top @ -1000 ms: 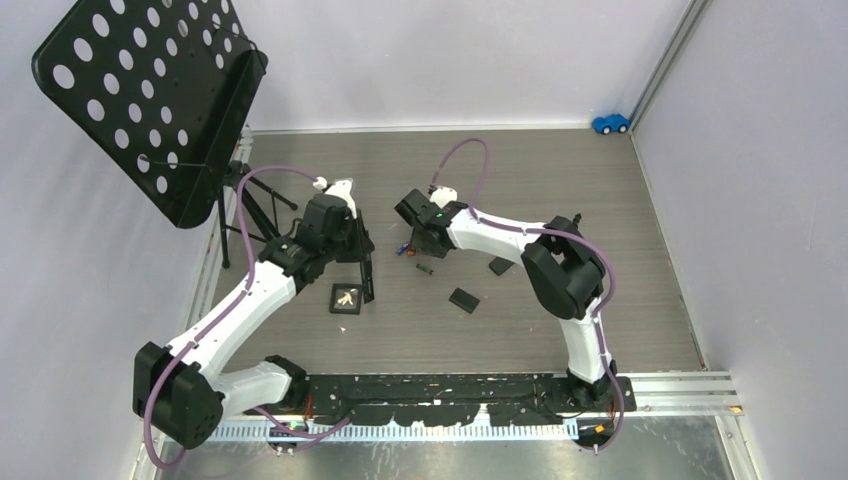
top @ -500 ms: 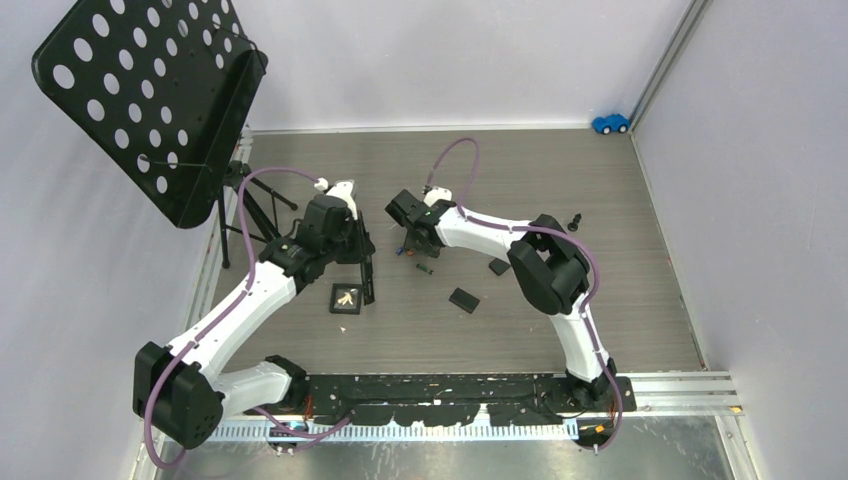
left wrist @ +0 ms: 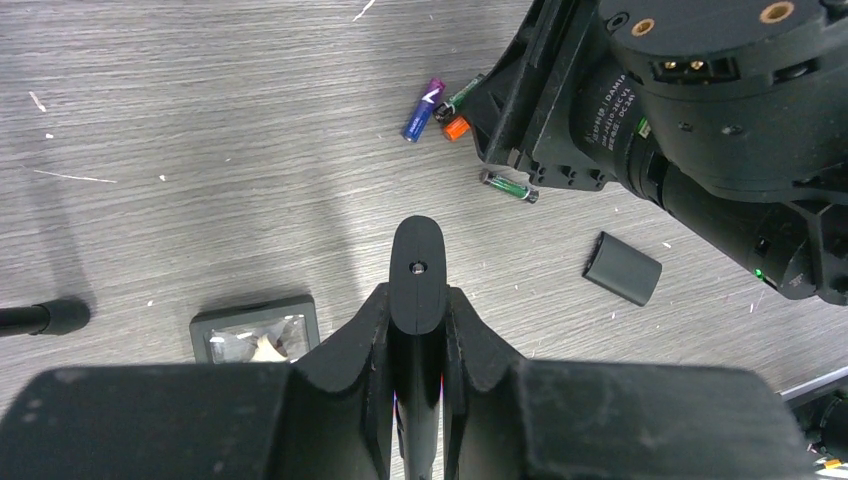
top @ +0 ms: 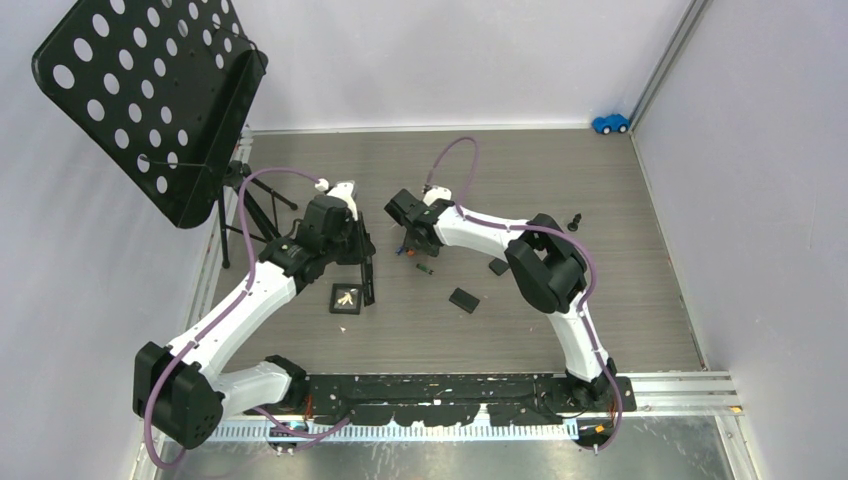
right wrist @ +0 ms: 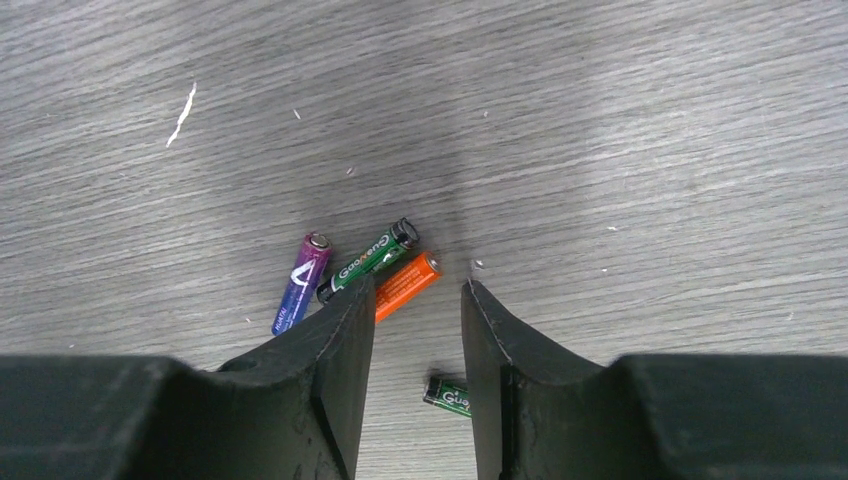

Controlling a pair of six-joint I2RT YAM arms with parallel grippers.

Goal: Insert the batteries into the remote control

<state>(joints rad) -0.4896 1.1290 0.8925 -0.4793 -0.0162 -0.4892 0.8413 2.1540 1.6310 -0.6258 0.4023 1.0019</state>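
Left fingers (left wrist: pixel 362 335) pinch the black remote control (left wrist: pixel 417 250). Right fingers (right wrist: pixel 335 350) spread, holding nothing, over loose batteries (right wrist: pixel 362 260) lying on the counter (right wrist: pixel 600 150).

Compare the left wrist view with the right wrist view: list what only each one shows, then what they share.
Only the left wrist view: the left gripper shut on the remote, a black cover, a small square tray and the right arm.
Only the right wrist view: the gap between the right gripper's open fingers, close to the orange battery.
Both: that orange battery, a purple-blue battery, a green battery beside them, and a second green battery lying apart.
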